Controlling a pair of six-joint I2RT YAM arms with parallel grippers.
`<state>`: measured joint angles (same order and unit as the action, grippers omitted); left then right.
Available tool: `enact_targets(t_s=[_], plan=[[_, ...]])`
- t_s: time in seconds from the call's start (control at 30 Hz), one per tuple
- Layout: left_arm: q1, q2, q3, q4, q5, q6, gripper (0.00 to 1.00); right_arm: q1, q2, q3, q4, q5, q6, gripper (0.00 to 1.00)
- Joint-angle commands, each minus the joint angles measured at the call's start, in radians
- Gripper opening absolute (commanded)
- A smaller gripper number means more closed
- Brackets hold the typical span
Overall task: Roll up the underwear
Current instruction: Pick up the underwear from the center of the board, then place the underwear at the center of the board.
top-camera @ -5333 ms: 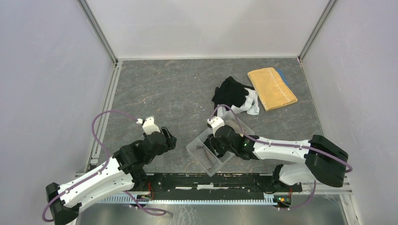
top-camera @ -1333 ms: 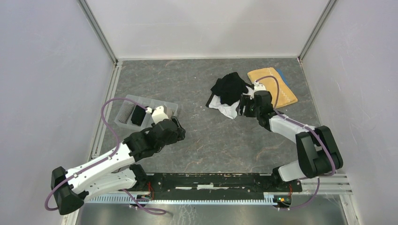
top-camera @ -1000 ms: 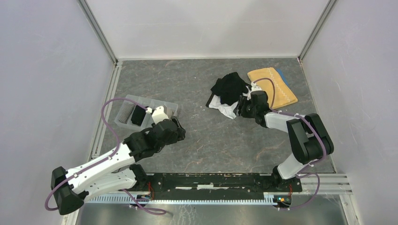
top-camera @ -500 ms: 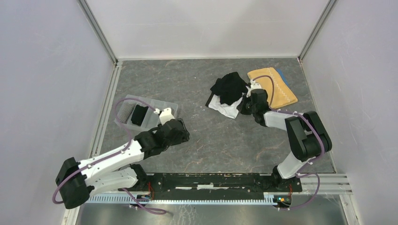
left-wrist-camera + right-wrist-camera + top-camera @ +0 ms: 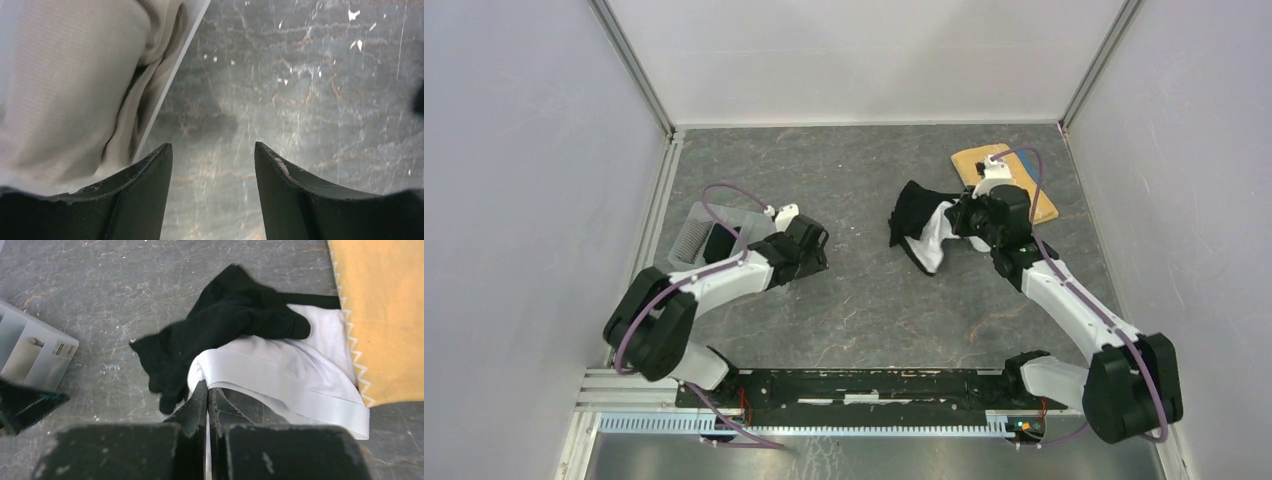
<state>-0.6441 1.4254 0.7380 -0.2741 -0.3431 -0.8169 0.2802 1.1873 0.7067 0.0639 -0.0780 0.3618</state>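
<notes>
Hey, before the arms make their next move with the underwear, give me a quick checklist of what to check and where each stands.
1. Right tool shut on white underwear: ok.
2. Black underwear off the white piece: not ok, it drapes over it.
3. Left tool open and empty: ok.
4. Left tool off the tray: ok, beside it.
5. White underwear not touching the yellow towel: cannot tell.

Dark grey marbled table (image 5: 844, 180): a mustard towel (image 5: 969, 162) lies flat at the far right, black and white underwear (image 5: 914, 210) is bunched just left of the towel, and a clear divided tray (image 5: 686, 238) sits well left of it.
</notes>
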Motion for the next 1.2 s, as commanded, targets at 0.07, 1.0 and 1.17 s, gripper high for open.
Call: enact_targets(t_s=[0.07, 1.0, 1.17], plan=[[0.061, 0.146, 0.091, 0.035, -0.042, 0.031, 0.67, -0.002, -0.135, 0.135, -0.206, 0.013, -0.074, 0.00], [0.149, -0.051, 0.030, 0.131, 0.161, 0.047, 0.66, 0.118, 0.061, 0.671, -0.417, -0.240, -0.162, 0.00], [0.150, -0.243, 0.019, -0.030, 0.026, -0.060, 0.66, 0.303, 0.111, 0.720, -0.481, -0.269, -0.195, 0.00]])
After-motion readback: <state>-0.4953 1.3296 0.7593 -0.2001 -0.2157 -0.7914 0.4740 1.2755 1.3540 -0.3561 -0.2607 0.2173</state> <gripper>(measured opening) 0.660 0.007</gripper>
